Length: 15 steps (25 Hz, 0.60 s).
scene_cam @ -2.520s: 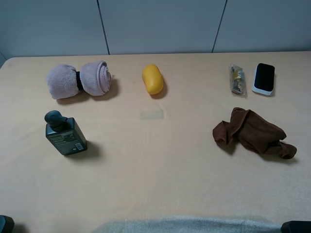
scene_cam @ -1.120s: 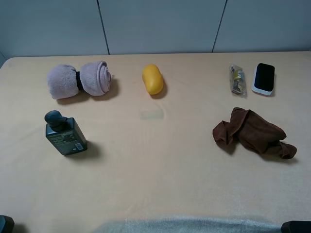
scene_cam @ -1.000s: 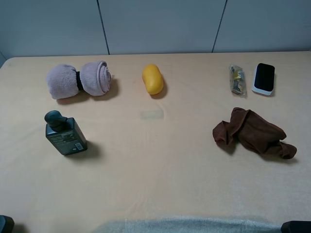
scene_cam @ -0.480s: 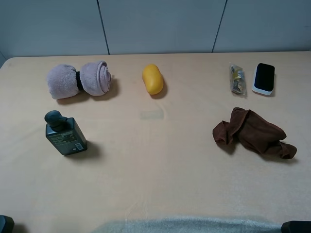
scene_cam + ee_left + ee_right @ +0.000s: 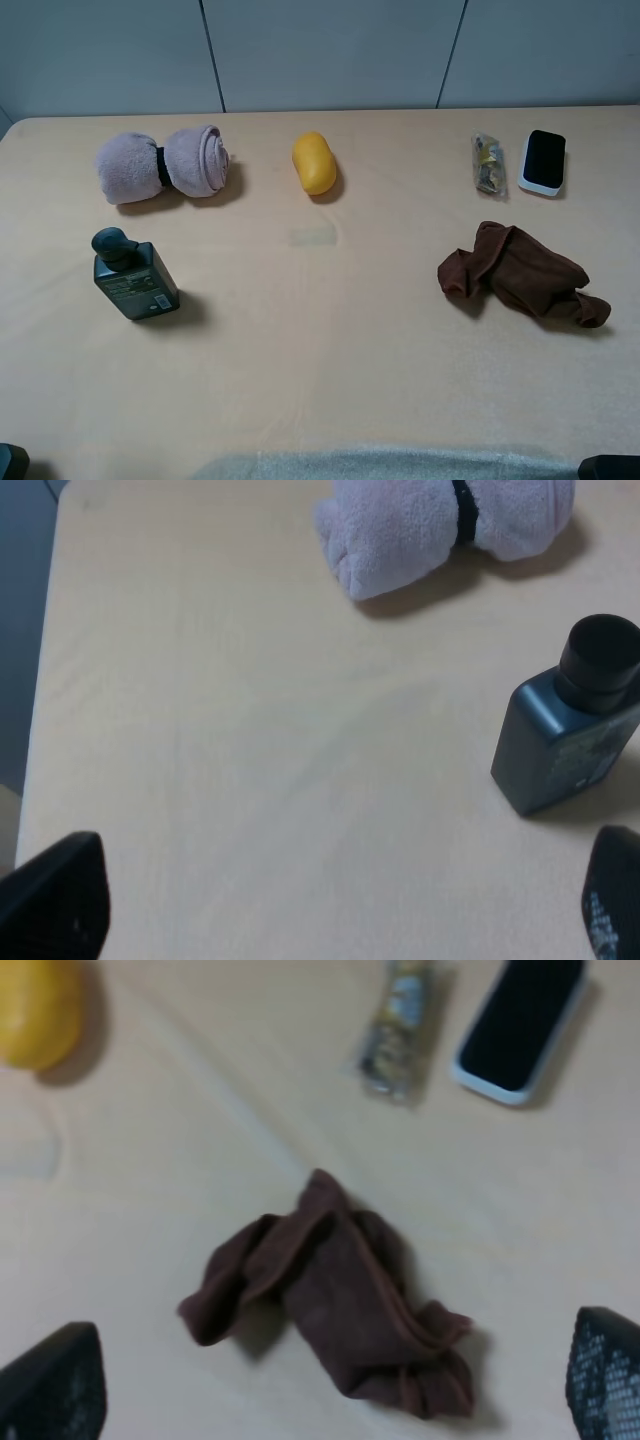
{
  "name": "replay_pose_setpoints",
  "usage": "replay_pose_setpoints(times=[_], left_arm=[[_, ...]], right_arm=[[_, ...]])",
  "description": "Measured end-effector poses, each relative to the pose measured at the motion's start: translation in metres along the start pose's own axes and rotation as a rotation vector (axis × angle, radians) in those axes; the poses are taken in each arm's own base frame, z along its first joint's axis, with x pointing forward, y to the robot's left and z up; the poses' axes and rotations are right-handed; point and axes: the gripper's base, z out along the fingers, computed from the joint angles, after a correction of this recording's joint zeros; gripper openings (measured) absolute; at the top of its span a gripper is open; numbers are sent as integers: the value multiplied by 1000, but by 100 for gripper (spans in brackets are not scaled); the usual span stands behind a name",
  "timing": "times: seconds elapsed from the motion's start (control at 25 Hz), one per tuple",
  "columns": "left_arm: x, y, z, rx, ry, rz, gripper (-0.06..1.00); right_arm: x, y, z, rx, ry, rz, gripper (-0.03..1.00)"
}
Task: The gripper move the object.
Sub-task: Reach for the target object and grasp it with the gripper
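Note:
A dark green bottle [image 5: 133, 275] with a round cap lies at the left; it also shows in the left wrist view [image 5: 572, 725]. A crumpled brown cloth [image 5: 525, 273] lies at the right and shows in the right wrist view [image 5: 335, 1305]. My left gripper [image 5: 335, 905] is open and empty, hovering short of the bottle, with only its fingertips [image 5: 55, 895] showing. My right gripper [image 5: 328, 1385] is open and empty, above the table just short of the cloth. In the high view only dark bits of the arms show at the bottom corners.
A rolled pink towel [image 5: 162, 163] with a black band lies at the back left. A yellow oval object [image 5: 314, 162] lies at the back middle. A snack packet [image 5: 488, 163] and a black phone in a white case [image 5: 543, 161] lie at the back right.

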Motion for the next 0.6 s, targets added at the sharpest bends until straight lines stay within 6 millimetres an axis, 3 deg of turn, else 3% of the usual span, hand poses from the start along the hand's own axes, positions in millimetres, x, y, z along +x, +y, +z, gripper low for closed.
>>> replay_pose_setpoints(times=[0.24, 0.6], left_arm=[[0, 0, 0, 0, 0, 0, 94], [0, 0, 0, 0, 0, 0, 94]], right_arm=[[-29, 17, 14, -88, 49, -97, 69], [-71, 49, 52, -180, 141, -214, 69]])
